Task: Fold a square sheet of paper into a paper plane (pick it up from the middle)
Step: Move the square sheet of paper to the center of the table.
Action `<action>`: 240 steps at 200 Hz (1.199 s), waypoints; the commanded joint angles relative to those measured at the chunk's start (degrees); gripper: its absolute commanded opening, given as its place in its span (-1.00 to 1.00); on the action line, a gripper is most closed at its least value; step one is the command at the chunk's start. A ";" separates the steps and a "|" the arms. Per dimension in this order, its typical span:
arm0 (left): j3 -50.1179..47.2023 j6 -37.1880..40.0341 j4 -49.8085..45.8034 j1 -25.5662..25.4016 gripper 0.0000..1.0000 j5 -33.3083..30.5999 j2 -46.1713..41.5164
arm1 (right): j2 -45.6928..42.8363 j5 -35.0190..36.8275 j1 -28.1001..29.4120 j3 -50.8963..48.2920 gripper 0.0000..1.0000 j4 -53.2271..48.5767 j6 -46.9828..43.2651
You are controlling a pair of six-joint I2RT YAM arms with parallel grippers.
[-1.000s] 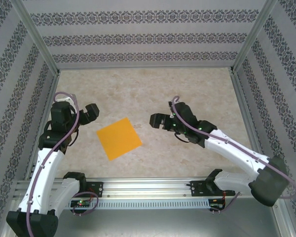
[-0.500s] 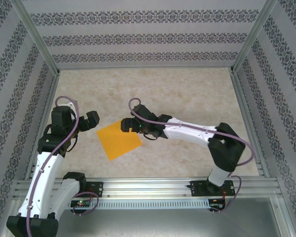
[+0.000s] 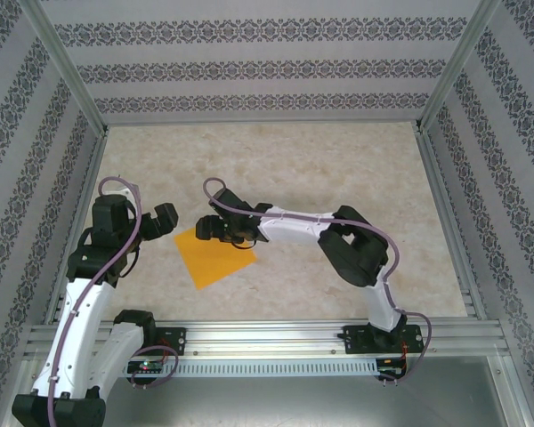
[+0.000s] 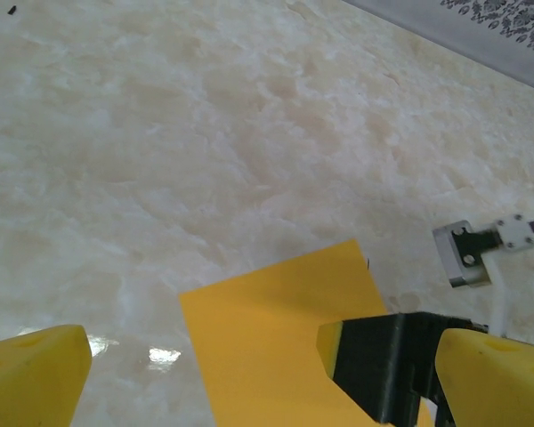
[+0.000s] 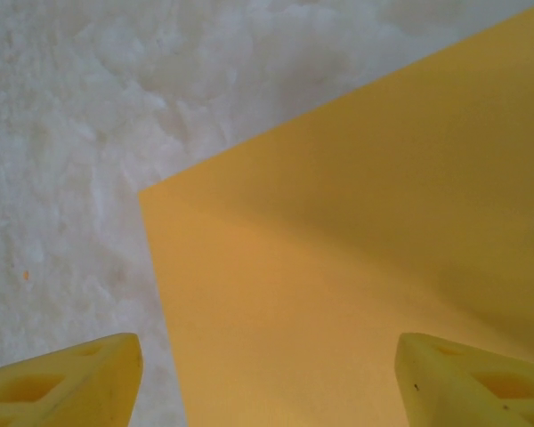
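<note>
On the pale stone table (image 3: 356, 169), the flat orange-yellow square sheet of paper (image 3: 218, 260) is lying just under the right gripper (image 3: 206, 228), whose fingers are apart and empty, with the wide-open left gripper (image 3: 166, 218) waiting beside the paper's left edge.

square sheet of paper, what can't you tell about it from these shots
- Top external: the square sheet of paper has its far corner under the right arm; whether the right jaws touch it is hidden.
- Right wrist: the sheet runs off the right and bottom edges.
- Left wrist: its near part is cut by the bottom edge and covered by the right jaws.
</note>
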 commanded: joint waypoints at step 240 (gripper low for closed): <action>-5.63 -10.32 14.57 -14.65 1.00 15.13 21.65 | -21.74 6.57 -17.96 -24.19 0.47 -8.17 -3.75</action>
